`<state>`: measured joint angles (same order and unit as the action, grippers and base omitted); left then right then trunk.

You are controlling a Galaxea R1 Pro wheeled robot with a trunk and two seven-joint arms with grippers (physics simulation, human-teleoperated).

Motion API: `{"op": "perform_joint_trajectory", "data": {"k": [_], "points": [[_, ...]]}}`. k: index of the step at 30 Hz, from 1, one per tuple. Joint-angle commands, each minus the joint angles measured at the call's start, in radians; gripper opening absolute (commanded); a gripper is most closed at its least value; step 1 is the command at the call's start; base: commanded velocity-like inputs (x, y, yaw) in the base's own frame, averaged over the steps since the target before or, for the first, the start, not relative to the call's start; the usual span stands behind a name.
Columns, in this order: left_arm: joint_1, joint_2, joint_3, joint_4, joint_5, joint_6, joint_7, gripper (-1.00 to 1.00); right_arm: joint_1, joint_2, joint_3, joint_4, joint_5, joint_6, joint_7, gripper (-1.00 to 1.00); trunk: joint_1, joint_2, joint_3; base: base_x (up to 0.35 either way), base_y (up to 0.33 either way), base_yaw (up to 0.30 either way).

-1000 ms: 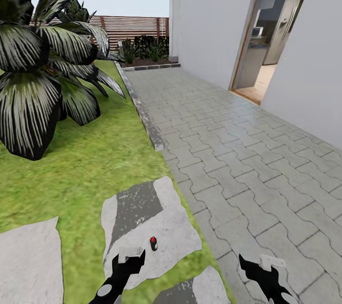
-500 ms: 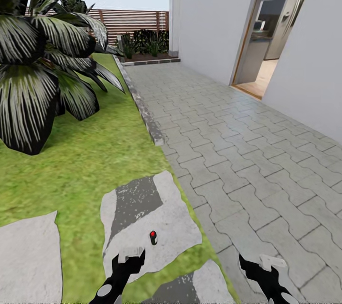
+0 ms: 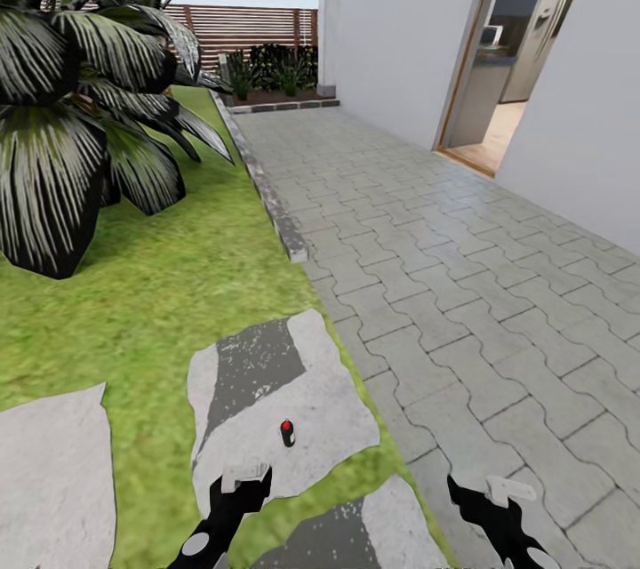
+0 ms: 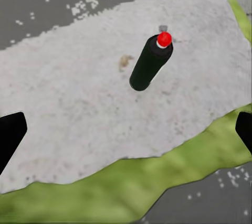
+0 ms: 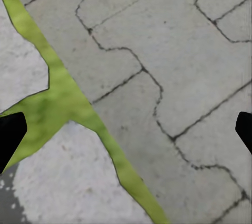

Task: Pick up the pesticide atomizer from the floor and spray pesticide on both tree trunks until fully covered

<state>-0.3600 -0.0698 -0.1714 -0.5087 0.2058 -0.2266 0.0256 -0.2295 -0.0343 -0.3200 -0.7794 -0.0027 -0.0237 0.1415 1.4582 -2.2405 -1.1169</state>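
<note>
The pesticide atomizer (image 3: 287,433) stands upright on a pale stepping stone (image 3: 320,427) set in the lawn, a small dark bottle with a red cap; in the left wrist view the bottle (image 4: 150,61) is seen from above, alone on the stone (image 4: 79,108) with grass just beyond the stone's edge. The left pincer (image 3: 244,477) hangs just short of the bottle and a little to its left, its jaws spread wide and holding nothing. The right pincer (image 3: 491,491) sits well apart from the bottle, over the grey paving (image 3: 462,284), also wide open and empty. Far beyond the bottle stand a dark palm (image 3: 80,107) and a slatted fence (image 3: 249,27). The step in hand looks like the approach for the pick-up; the next move calls for lowering the left pincer around the bottle's body without tipping it, then closing.
</note>
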Motion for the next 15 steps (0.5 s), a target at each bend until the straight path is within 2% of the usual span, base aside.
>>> {"op": "perform_joint_trajectory", "data": {"k": [1, 15], "points": [[-0.001, 0.001, -0.006, 0.001, 0.010, -0.004, 0.003, 1.00, -0.001, 0.001, -0.004, 0.000, 0.000, -0.003, 0.008, 1.00, 0.004, -0.008, -0.005, 0.000, 0.000, 0.060], [0.001, 0.001, -0.007, -0.003, 0.012, -0.009, 0.004, 1.00, -0.001, 0.002, -0.001, -0.003, 0.000, -0.004, 0.010, 1.00, 0.057, -0.106, -0.055, 0.000, 0.000, 0.017]]}}
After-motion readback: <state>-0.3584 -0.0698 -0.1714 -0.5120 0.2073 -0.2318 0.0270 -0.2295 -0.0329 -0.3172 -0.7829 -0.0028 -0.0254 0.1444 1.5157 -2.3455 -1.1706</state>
